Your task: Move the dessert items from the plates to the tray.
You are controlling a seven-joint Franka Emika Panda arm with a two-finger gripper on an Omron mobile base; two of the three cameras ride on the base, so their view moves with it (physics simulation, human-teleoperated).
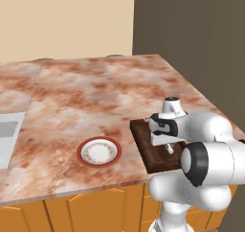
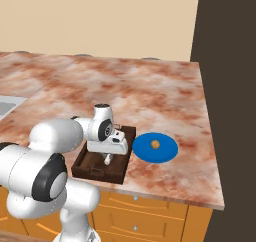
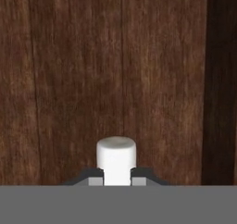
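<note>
Tabletop (image 1: 95, 97): pink-brown marbled stone, running to dark wall on rt, cream wall behind, orange cabinet fronts (image 2: 150, 211) below. Fingers (image 3: 116, 180) closing on white marshmallow cyl (image 3: 116, 159), hanging over dark wood tray (image 1: 143, 142) at front edge. Blue plate (image 2: 167, 151) sitting just rt of tray, carrying golden ball (image 2: 156, 144). Red-rimmed plate (image 1: 99, 152) lying left of tray, apart. Grey sink corner (image 1: 7, 135) showing far left.

- A short white marshmallow-like cylinder (image 3: 116, 159) sat clamped between the gripper (image 3: 116, 174) tips.
- Beneath it lay the dark brown wooden tray (image 3: 69, 79) floor, its darker raised edge at the right.
</note>
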